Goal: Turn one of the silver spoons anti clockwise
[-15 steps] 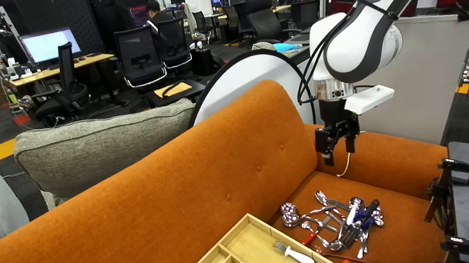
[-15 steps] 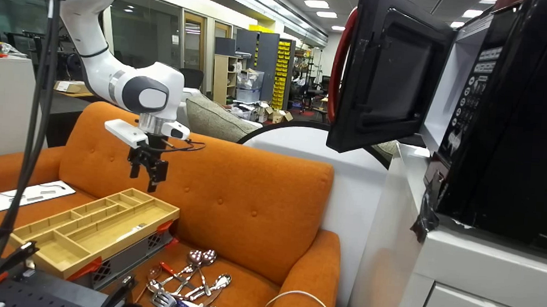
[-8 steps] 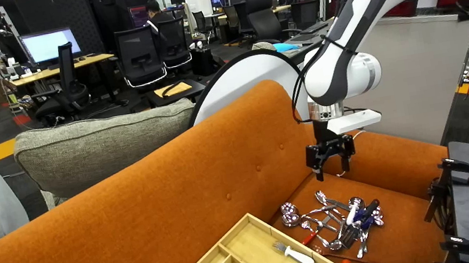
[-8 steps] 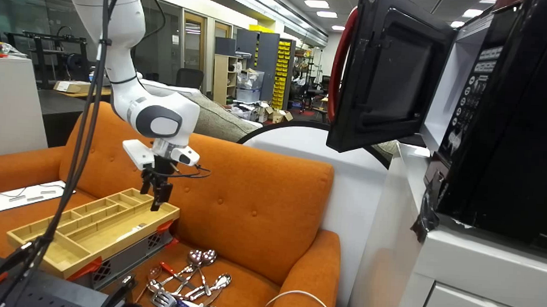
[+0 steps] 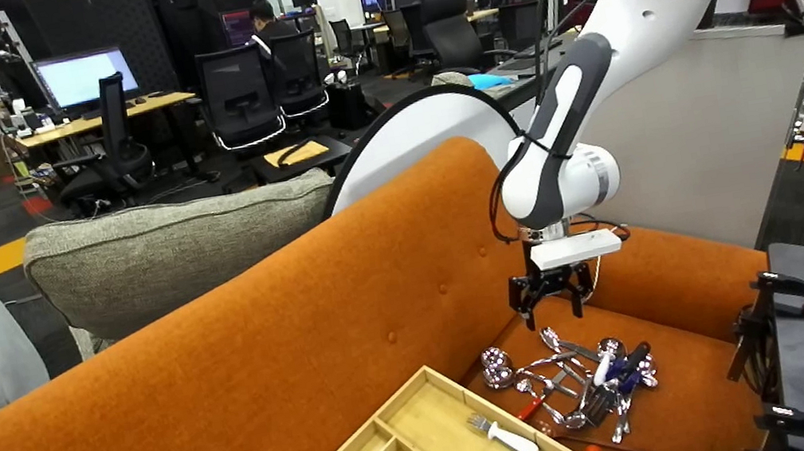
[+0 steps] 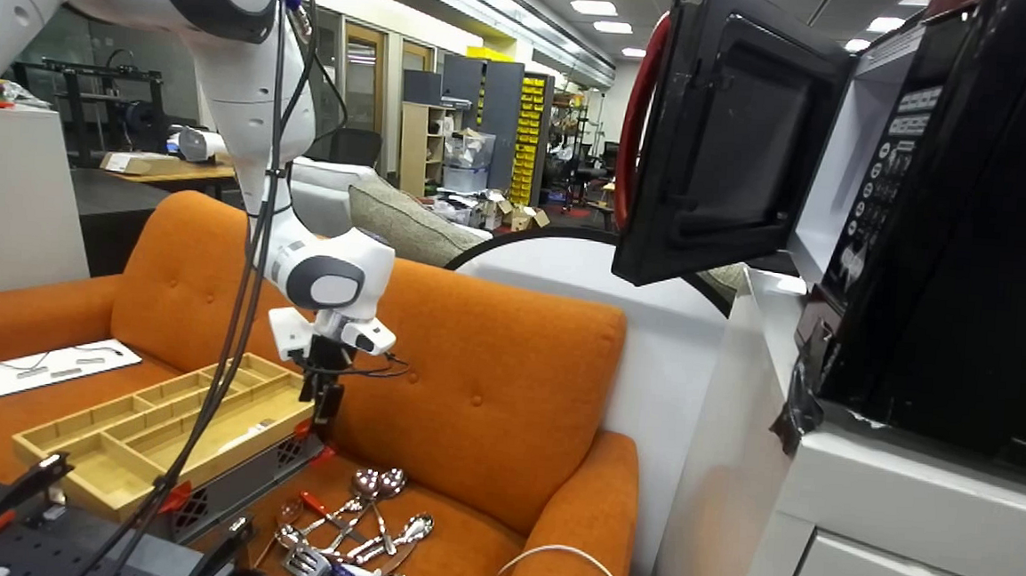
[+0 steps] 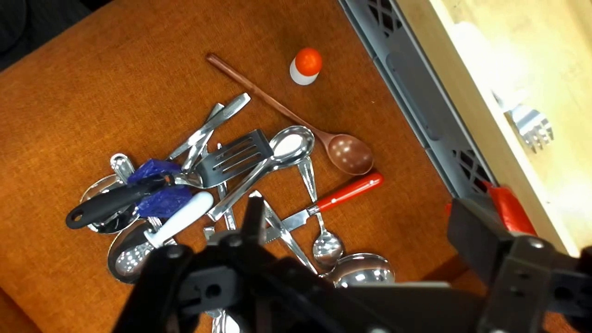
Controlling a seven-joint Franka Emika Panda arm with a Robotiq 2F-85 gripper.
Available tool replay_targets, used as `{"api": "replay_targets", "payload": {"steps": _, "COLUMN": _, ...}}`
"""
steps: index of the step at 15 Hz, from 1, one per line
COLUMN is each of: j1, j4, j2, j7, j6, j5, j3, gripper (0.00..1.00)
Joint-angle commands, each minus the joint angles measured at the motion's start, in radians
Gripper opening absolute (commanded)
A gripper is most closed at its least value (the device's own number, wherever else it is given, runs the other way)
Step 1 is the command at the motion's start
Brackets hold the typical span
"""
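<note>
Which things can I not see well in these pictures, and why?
Wrist view: part of a large silver spoon, hidden by the gripper.
Wrist view: what the blue object is, partly covered by the black spatula.
Wrist view: handle of the fork, lost in glare.
In an exterior view: part of the wooden tray, cut by the bottom edge.
In an exterior view: what the monitor shows, too small.

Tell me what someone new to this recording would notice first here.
Probably the bright orange sofa, large in both exterior views, with silver spoons jumbled among other utensils on it. Above it hangs the gripper, open and holding nothing. At the right of an exterior view, a black microwave might also draw the eye, its door standing open.
</note>
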Motion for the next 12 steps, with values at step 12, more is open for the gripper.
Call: {"api": "replay_targets", "payload": {"steps": 12, "j1": -0.024, "j4": 0.100, "j2": 0.106, "j7": 0.130, "j6": 0.012, "j5": 0.059, "j3": -0.005, "gripper": 1.00}}
